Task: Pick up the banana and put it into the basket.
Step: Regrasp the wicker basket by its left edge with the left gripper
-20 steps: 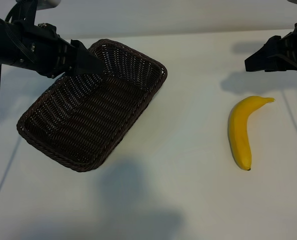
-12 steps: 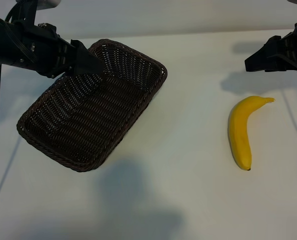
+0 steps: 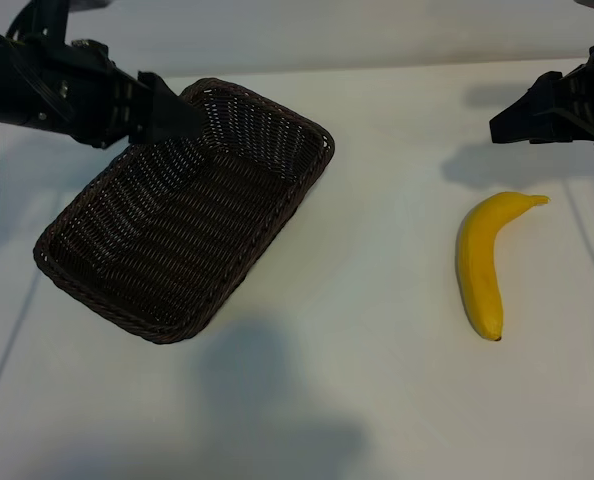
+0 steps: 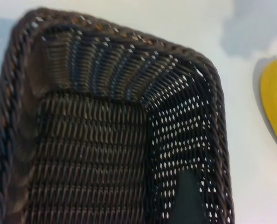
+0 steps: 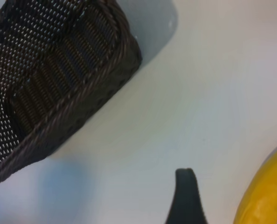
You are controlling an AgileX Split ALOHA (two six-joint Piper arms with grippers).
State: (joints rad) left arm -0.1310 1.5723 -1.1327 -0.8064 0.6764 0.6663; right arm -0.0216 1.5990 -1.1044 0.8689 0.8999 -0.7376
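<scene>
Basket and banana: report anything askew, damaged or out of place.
Nothing stands out. The basket sits flat, though diagonal to the table edge, empty and intact. The banana lies whole on the table, apart from it.

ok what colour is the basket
Dark brown woven wicker basket, clearest in the exterior view.

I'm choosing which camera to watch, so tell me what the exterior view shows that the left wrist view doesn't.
Only the exterior view shows the whole banana lying on the white table, apart from the basket, with the left gripper over the basket's far rim and the right gripper above the banana's far end. Only the left wrist view shows the basket's empty woven floor close up. Both show the basket and at least an edge of the banana.
</scene>
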